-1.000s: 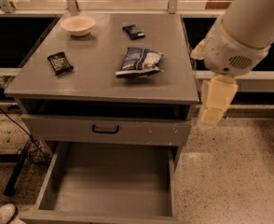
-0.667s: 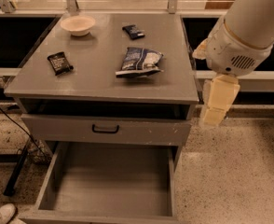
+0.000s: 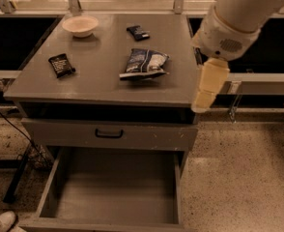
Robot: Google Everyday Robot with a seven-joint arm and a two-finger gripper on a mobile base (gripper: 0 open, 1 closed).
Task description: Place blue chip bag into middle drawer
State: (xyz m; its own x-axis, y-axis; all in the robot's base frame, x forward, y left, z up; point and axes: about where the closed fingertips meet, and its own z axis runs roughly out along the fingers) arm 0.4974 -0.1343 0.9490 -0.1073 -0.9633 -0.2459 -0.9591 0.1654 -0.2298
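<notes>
Blue chip bag (image 3: pixel 144 63): lying flat near the middle of the surface (image 3: pixel 103 83), to the left of the claw (image 3: pixel 202 98) and a little farther back, well apart from it. Untouched, nothing resting on it.

Middle drawer (image 3: pixel 115 192): pulled out, below and to the left of the claw, with bare floor showing. Above it, a shut drawer front (image 3: pixel 108 134) with a small black handle, also lower than the claw.

Claw: hanging off the right edge of the surface, pointing down, carrying nothing. Wide or narrow cannot be told from this angle.

Step in hand, judged from the layout: reaching for the bag. To do it well:
- Travel left and back until directly above the bag.
- Come down over the bag's middle, across its short width; crinkly foil probably slips and collapses, so pinch a raised fold rather than pressing flat.
- Keep away from the small dark-blue wrapper (image 3: pixel 138 32), farther back from the claw than the bag, and from the black packet (image 3: pixel 61 65) and bowl (image 3: pixel 80 25), far to the left.
- Once held, carry forward past the surface's front edge before lowering, and release low over the drawer floor.
</notes>
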